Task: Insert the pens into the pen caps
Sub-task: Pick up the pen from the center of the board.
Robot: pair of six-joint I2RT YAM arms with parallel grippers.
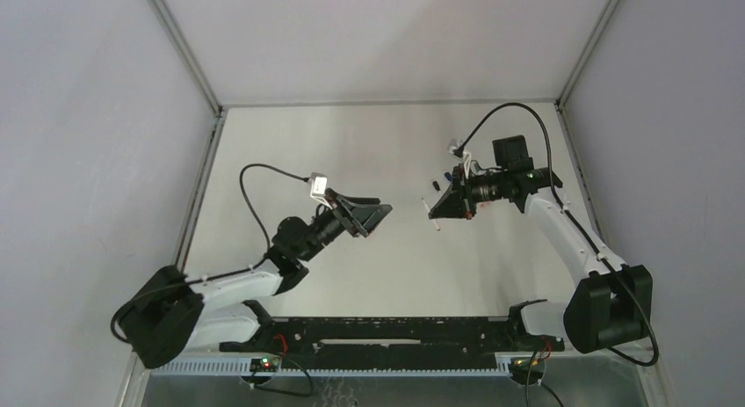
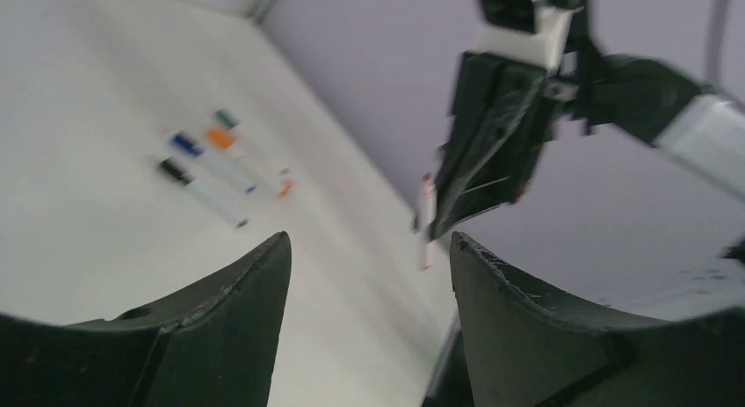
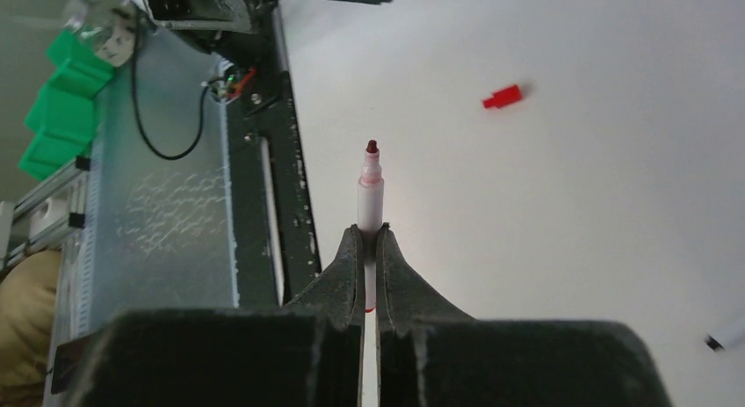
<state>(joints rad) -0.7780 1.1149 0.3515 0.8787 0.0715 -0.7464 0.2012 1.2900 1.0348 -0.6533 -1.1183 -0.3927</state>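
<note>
Right claw [image 3: 370, 240] grasping one red-tipped pen [image 3: 370, 192], left claw [image 2: 369, 242] released, one loose red cap [image 3: 502, 97]

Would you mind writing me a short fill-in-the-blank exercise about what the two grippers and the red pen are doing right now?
1. The right gripper is shut on a pen whose bare tip is ____.
2. A loose cap of that colour lies on the table, not on the ____.
3. The left gripper holds nothing; its jaws stand ____.
Missing words: red; pen; open.
</note>
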